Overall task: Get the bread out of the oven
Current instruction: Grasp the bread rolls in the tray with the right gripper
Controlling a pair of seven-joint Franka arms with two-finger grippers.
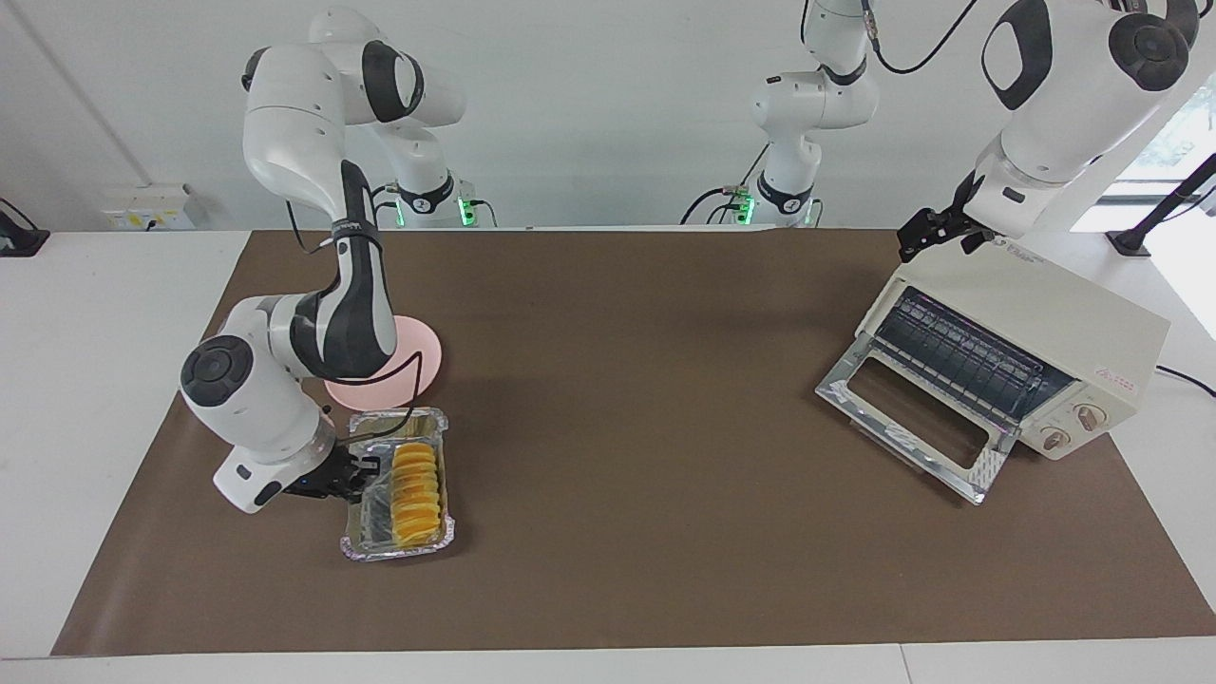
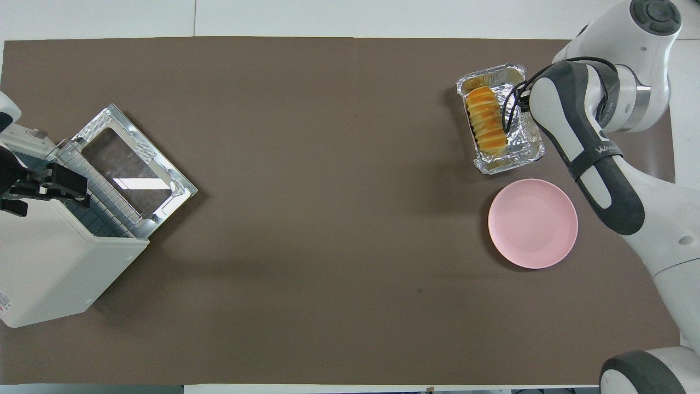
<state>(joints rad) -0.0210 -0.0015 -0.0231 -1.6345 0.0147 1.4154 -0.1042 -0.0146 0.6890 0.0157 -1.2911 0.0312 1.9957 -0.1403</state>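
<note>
The bread [image 1: 418,480] [image 2: 485,127], a ridged golden-yellow loaf, lies in a crinkled silver foil tray [image 1: 394,418] [image 2: 508,164] low over the mat, beside the pink plate and farther from the robots than it. Whether the tray touches the mat I cannot tell. My right gripper [image 1: 356,472] is shut on the tray's long rim at the side toward the right arm's end of the table. The cream-white oven [image 1: 1035,304] [image 2: 49,262] stands at the left arm's end with its glass door [image 1: 912,418] [image 2: 131,164] dropped open and its rack bare. My left gripper [image 1: 936,231] [image 2: 46,186] waits open at the oven's top edge.
A round pink plate [image 1: 423,351] [image 2: 533,222] with nothing on it lies on the brown mat [image 1: 665,532], partly covered by the right forearm in the facing view. The oven's open door juts out toward the mat's middle.
</note>
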